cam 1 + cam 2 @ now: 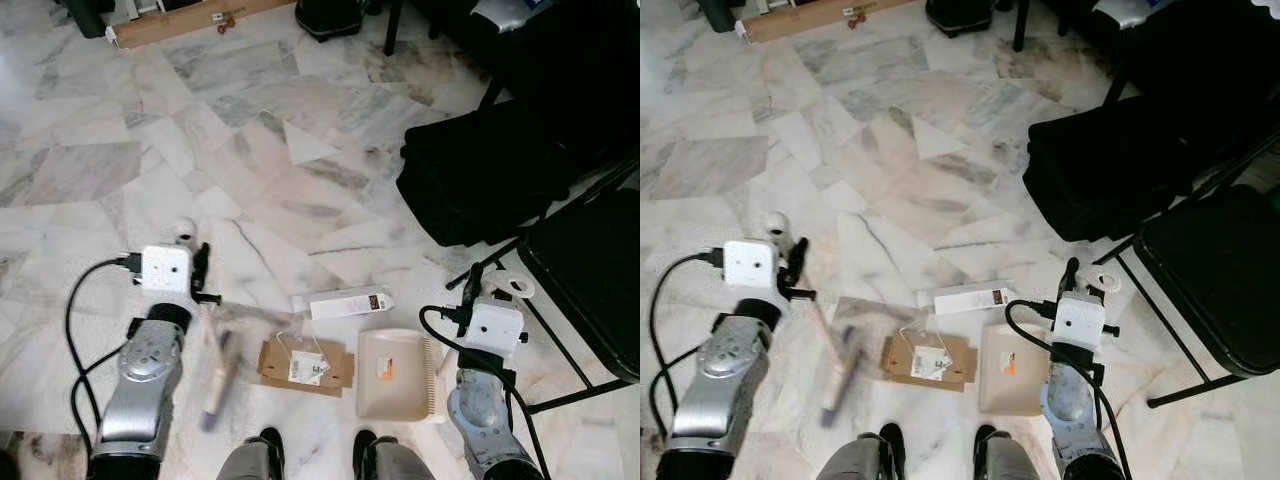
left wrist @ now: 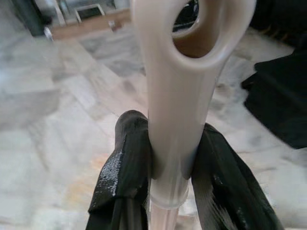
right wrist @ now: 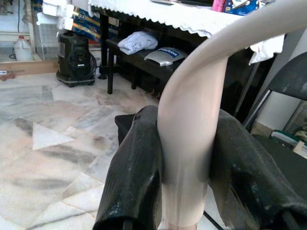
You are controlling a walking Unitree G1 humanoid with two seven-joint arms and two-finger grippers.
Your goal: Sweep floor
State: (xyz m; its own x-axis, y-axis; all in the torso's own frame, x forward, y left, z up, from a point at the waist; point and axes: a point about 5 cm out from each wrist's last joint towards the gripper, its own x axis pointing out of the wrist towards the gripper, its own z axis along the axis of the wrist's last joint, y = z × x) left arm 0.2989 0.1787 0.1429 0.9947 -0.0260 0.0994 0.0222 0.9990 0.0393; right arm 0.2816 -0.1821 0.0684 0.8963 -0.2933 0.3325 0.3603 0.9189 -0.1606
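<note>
Nearest the robot's feet, the flattened cardboard piece (image 1: 305,366) lies on the marble floor (image 1: 120,170) just left of the beige dustpan (image 1: 392,373), with a white box (image 1: 350,302) just beyond both. The left claw (image 1: 200,275) is pressed onto the pale brush handle (image 2: 180,96), its fingers (image 2: 125,163) tight against either side; the brush head (image 1: 218,385) appears as a blur near the left arm, beside the cardboard. The right claw (image 1: 1072,275) pinches the dustpan handle (image 3: 192,143) the same way. Farther right stand a black bag (image 1: 480,170) and a folding chair (image 1: 590,270); far off lies a long cardboard box (image 1: 190,20). The risk is that the brush pushes the cardboard past the pan's mouth or skids over it, since the pan sits beside it rather than behind. The wrist views confirm both grips, and the right one shows a dark bench under a cloth-covered tabletop; the eye views alone show the litter.
</note>
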